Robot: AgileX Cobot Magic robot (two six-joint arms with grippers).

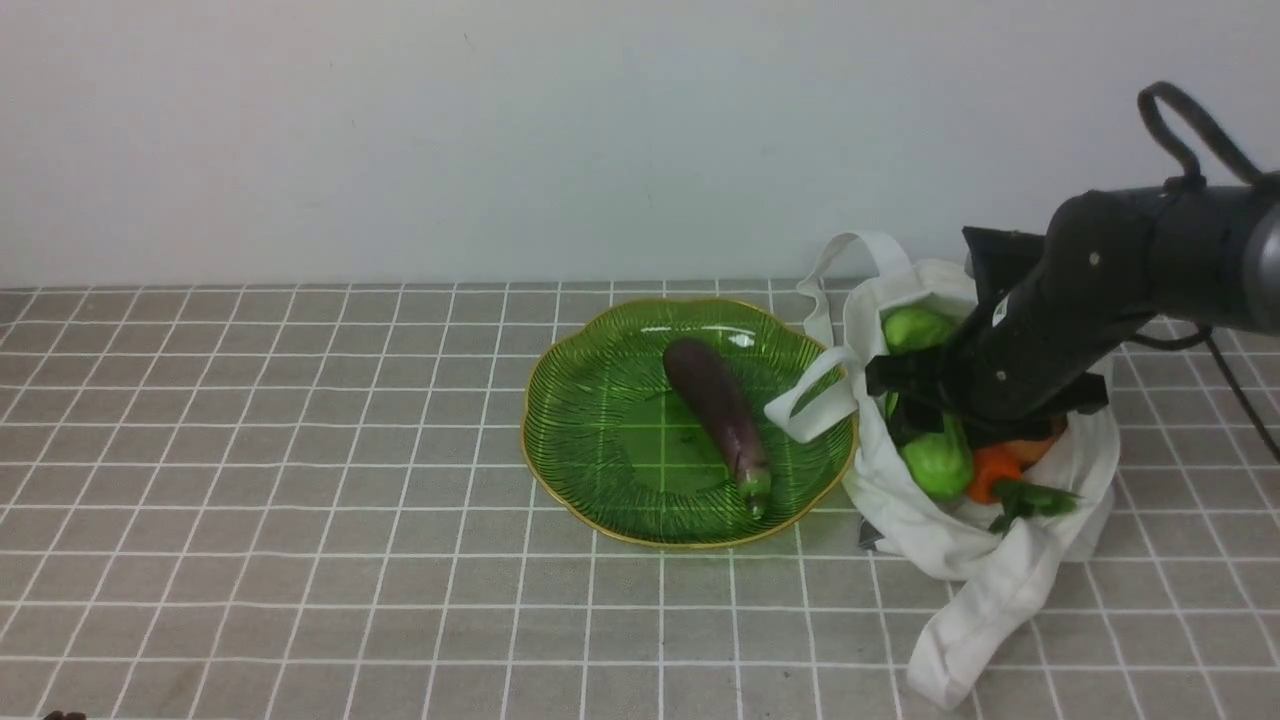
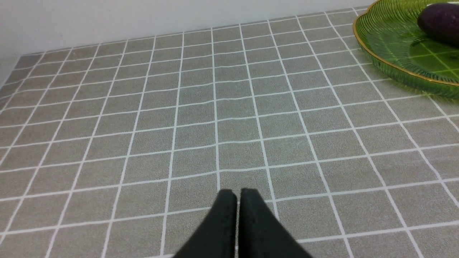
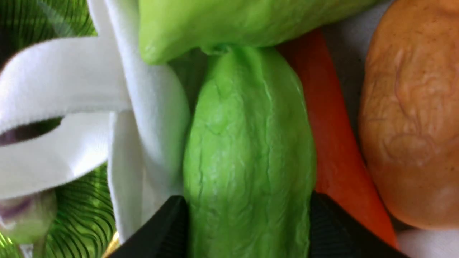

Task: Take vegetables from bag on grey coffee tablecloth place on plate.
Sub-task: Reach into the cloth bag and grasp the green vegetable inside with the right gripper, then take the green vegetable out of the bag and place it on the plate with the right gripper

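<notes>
Spreading across the scene, a grey-brown cloth (image 1: pixel 330 520) with thin white squares lies in front of a pale wall (image 1: pixel 400 140). In the left wrist view, the left tool (image 2: pixel 238 202) is narrow, its tips close together above the cloth, with nothing between them.

Near the middle of the front view sits a green ribbed plate (image 1: pixel 600 430) with a gold rim. On it a dark purple eggplant (image 1: pixel 715 400) runs from the plate's 12 o'clock to 5 o'clock, green tip nearest us.

Just beside the plate's 3 o'clock is an open white bag (image 1: pixel 1085 460). One strap (image 1: pixel 815 405) loops over the plate's edge; another (image 1: pixel 985 625) trails towards 6 o'clock. Inside are green gourds at 11 (image 1: pixel 915 328) and 7 o'clock (image 1: pixel 938 465), an orange carrot (image 1: pixel 992 470) with leaves at 6, and a tan-orange potato (image 1: pixel 1035 445) around 4.

Reaching in from 2 o'clock, the right tool (image 3: pixel 249 215) has its fingers spaced wide around a gourd; whether it grips firmly, I cannot tell.
</notes>
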